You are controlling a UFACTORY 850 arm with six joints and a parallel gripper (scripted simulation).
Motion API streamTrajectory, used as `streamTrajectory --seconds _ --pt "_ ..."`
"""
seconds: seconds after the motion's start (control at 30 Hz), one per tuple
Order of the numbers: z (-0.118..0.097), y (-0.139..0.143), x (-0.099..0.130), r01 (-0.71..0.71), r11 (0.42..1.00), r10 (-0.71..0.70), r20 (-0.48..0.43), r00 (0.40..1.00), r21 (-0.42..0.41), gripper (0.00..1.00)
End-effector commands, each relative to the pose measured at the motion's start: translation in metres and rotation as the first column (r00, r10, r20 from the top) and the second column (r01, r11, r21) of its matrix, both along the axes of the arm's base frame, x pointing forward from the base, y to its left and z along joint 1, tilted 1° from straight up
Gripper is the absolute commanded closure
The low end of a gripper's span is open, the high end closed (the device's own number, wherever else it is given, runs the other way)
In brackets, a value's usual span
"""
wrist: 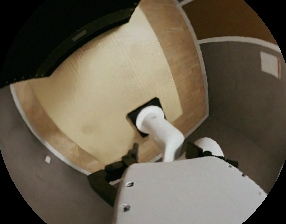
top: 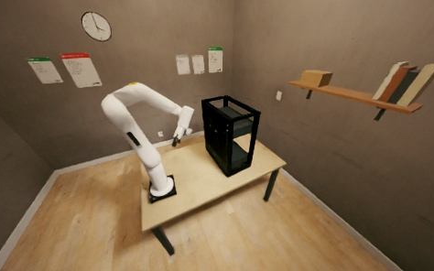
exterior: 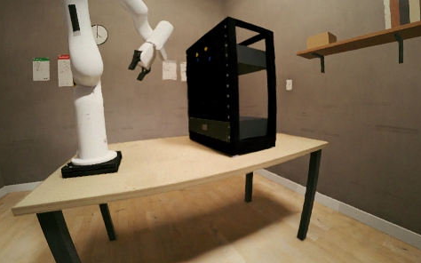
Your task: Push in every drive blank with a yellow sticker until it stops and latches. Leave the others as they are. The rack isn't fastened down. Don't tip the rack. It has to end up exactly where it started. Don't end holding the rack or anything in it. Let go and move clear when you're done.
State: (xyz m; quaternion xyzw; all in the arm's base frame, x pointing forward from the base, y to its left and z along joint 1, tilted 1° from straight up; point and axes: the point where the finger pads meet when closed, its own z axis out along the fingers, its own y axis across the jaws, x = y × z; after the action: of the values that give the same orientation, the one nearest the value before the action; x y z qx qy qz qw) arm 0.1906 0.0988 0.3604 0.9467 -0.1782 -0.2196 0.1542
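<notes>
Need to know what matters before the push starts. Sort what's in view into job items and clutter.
Job:
rack
yellow stickers
gripper, open, apart from the rack

Clutter:
wall shelf
books
box
clock
wall papers

walls: grey-brown, white skirting
floor (top: 81, 224): light wood planks
table (top: 196, 192): pale top, dark legs, room centre
clock (top: 96, 26): back wall, 11 o'clock
papers (top: 81, 70): pinned below clock, more at 12
shelf (top: 356, 96): rt wall, 2 o'clock, w/ box (top: 316, 78) & leaning books (top: 408, 82)
</notes>
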Motion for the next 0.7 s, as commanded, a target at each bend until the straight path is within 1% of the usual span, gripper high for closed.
streamTrajectory --seconds 0.0,0.67 --pt "0.0005 0.0002 0.0004 0.0 1.0 0.0 0.001 1.0 0.001 0.0" --pt "0.0005 0.0002 0.0004 0.0 1.0 0.0 0.001 1.0 0.001 0.0"
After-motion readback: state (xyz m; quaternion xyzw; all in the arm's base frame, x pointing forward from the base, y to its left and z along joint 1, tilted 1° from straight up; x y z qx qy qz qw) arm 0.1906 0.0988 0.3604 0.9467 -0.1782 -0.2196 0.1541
